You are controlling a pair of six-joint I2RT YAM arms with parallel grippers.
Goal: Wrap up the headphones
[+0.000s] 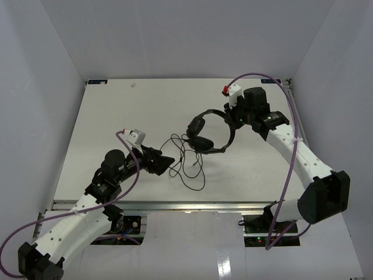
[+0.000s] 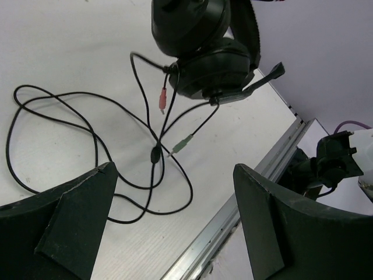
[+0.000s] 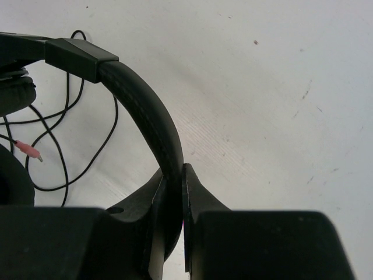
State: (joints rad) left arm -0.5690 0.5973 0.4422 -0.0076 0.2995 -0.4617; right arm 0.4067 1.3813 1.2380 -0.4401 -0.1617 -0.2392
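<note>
I am clamping the padded, arched headband (image 3: 147, 108) of the headphones (image 1: 201, 143) in my right gripper (image 3: 173, 189); my left gripper (image 1: 165, 162) is gaping open.

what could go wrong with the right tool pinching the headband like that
1. The right tool grips the headband on a narrow curved section; the headphones could swing or slip when lifted.
2. The cord lies in loose crossed loops, so it may knot or snag the open left tool.

White table (image 1: 116, 111) with metal rail (image 1: 175, 206) along near edge
</note>
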